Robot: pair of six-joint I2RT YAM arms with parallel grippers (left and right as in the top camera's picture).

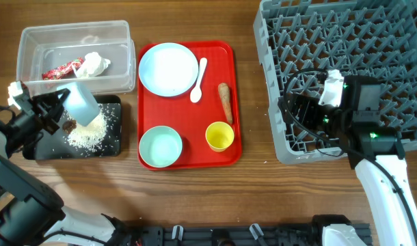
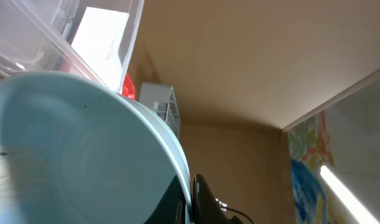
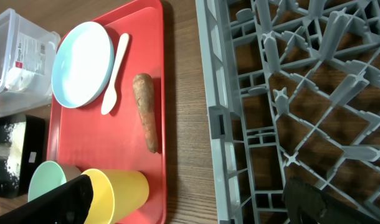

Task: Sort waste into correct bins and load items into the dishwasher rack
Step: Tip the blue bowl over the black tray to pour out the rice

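**A:** How much of the waste is sorted?

**B:** A good part, I'd judge. The wrapper (image 1: 58,70) and the tissue (image 1: 93,63) lie in the clear tub (image 1: 72,41), far left. Just nearer, the black tray (image 1: 115,149) holds a heap of rice (image 1: 89,135) and a small brown lump (image 1: 70,126).

**A:** And the left gripper (image 1: 58,109)?

**B:** Its fingers are closed on the light blue bowl (image 1: 81,104), tipped mouth-down over the black tray, above the rice.

**A:** What is left?

**B:** One piece of waste, the carrot stick (image 1: 225,101), lies on the red tray (image 1: 225,55) in the middle. With it are the plate (image 1: 167,68), the spoon (image 1: 198,80), the green bowl (image 1: 160,146) and the yellow cup (image 1: 219,135). The grey rack (image 1: 372,41) on the right has nothing loaded, so that part seems not yet begun.

**A:** The right gripper (image 1: 297,116)?

**B:** Over the rack's near left corner, fingers spread wide, holding nothing.
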